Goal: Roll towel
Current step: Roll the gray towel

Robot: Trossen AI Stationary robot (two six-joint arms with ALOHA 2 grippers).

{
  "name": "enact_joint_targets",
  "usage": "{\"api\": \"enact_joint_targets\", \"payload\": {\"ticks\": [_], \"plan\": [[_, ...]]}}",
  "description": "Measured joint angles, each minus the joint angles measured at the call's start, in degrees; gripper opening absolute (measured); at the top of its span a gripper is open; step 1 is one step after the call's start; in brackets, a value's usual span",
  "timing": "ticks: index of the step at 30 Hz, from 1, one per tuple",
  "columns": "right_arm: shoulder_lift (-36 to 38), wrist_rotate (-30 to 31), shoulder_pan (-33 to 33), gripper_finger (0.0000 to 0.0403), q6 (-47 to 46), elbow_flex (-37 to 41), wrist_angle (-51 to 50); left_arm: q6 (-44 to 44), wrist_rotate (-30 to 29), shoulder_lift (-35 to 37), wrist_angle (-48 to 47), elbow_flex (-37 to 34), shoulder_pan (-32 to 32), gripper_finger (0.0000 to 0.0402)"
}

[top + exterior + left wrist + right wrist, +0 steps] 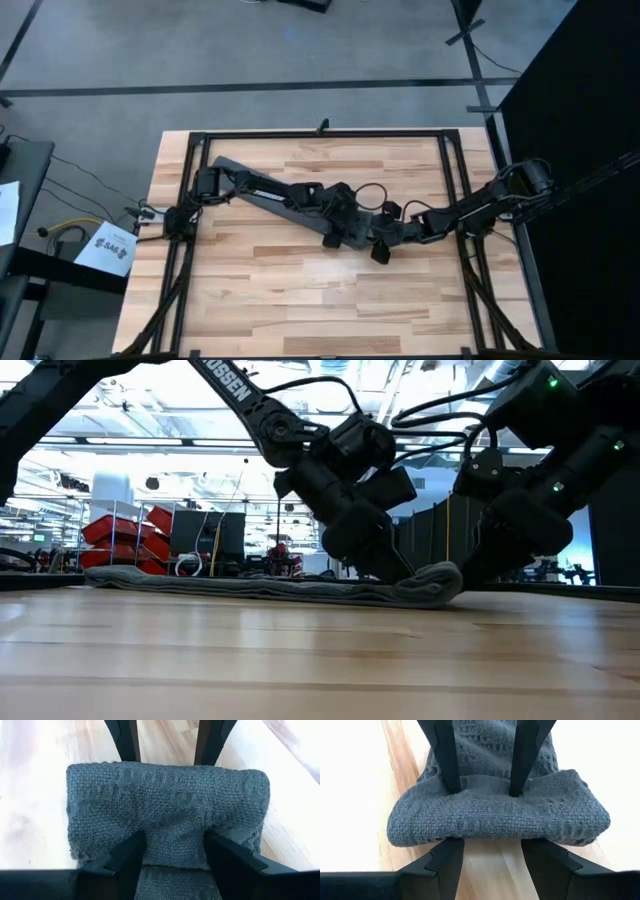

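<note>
While both pincers press it, towel [300,588] lies folded

Towel [165,810]: dark grey, textured woven pattern. Counter [300,290]: light wood planks, visible grain, black frame. Left pincer [172,855] and right pincer [490,857]: black.

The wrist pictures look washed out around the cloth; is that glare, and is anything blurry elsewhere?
Left wrist view: the table glares nearly white beside the towel, whose weave stays sharp. Right wrist view: the wood bleaches white on both sides, with the towel's rolled end crisp. Low view: bright ceiling lights behind leave both arms as dark shapes, and the near tabletop looks soft. High view: even light, no strong shadows.
</note>
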State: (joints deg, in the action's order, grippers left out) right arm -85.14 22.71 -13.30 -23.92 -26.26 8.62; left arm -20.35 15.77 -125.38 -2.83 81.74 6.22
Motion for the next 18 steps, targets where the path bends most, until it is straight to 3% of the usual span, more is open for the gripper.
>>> {"api": "enact_joint_targets", "payload": {"ticks": [18], "plan": [[0.04, -0.19, 0.71, 0.0189, 1.22, 0.00, 2.44, -3.86, -4.89, 0.20, -26.66, 13.83, 0.00, 0.0195]]}}
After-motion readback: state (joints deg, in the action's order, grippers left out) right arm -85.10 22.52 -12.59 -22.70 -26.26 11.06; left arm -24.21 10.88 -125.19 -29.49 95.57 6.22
